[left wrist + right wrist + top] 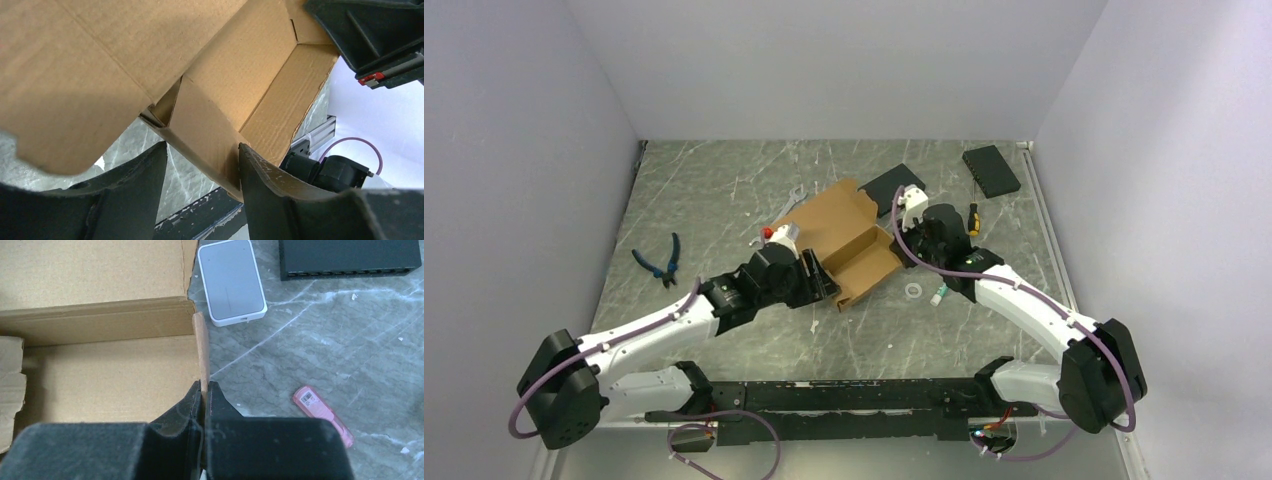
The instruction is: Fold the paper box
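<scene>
The paper box is held up above the middle of the table, and it looks about half done. One part is already a little tray with its walls standing up. The big lid flap lies open and flat on the far side, so it is not closed yet. From the left wrist view, a corner flap looks loose and not tucked in. The job left is likely to tuck the side flaps, fold the lid over and push it shut. The left arm reaches low across the table from the near left, up to the near corner of the box. The left gripper has its two fingers apart, with one wall of the box standing in the gap. The wall touches one finger, but bare table shows beside the other, so it does not seem to be squeezing. The right arm bends in from the near right and points its wrist left at the box. The right gripper is clamped tight on the thin edge of a side wall of the box. A small white case lies just beside the box.
</scene>
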Controlling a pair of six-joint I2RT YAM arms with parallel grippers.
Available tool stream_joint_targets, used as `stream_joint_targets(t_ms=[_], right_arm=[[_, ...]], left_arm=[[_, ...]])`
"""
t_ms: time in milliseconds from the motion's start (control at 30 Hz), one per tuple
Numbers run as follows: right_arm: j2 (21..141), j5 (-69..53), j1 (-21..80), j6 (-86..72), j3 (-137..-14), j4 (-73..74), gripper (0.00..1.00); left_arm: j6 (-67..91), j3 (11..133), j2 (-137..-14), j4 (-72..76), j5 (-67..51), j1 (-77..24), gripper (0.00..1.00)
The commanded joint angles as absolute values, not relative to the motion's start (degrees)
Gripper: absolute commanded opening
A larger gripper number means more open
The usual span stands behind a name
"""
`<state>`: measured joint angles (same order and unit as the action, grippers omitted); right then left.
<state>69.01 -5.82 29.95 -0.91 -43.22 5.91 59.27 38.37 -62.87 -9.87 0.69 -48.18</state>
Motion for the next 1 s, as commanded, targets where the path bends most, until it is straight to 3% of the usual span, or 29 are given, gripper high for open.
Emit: stream_joint_targets(t_ms=[0,67,133,267,300,433,467,600,733,833,967], right_arm=[[68.08,-4.92,30.64,-0.53,-43.51,2.65,0.0],[67.85,-4.92,30.95,-0.53,-43.44,2.59,0.0],[67.61,-4.56,31.56,1.25,-43.27,2.43,0.0],[67.24,-3.32,33.43,3.19,-43.01,1.96,0.0],[67.26,-3.26,34.01,3.69,-42.98,1.86,0.0],[67.41,-7.84,35.24,4.65,-43.42,2.7,0.0],[67.41,-9.34,35.24,4.59,-43.56,3.03,0.04],[67.09,-15.76,35.22,4.93,-44.4,5.02,0.35],[66.09,-21.56,34.47,5.19,-45.87,7.34,0.56],[64.45,-29.14,31.46,6.59,-47.29,10.23,0.68],[61.64,-40.74,25.51,14.11,-49.82,17.25,0.75]], left_arm=[[59.27,41.46,-64.41,-11.38,-1.27,-48.01,0.57],[58.88,41.56,-65.06,-10.9,-1.28,-48.07,0.54],[58.21,41.84,-65.81,-10.92,-1.12,-47.96,0.43],[56.08,43.73,-67.6,-13.34,-1.23,-47.52,0.04],[55.47,44.36,-68.16,-14.28,-1.21,-47.49,0.0],[52.02,46.7,-69.89,-17.24,-0.39,-47.5,0.0],[51.27,46.82,-69.91,-17.37,-0.15,-47.44,0.0],[48.72,46.81,-69.0,-18.31,3.3,-47.51,0.0],[44.64,47.27,-67.85,-20.96,6.0,-47.5,0.0],[39.99,48.73,-67.15,-25.11,7.94,-47.53,0.0],[31.93,50.53,-66.37,-30.16,9.46,-47.49,0.0]])
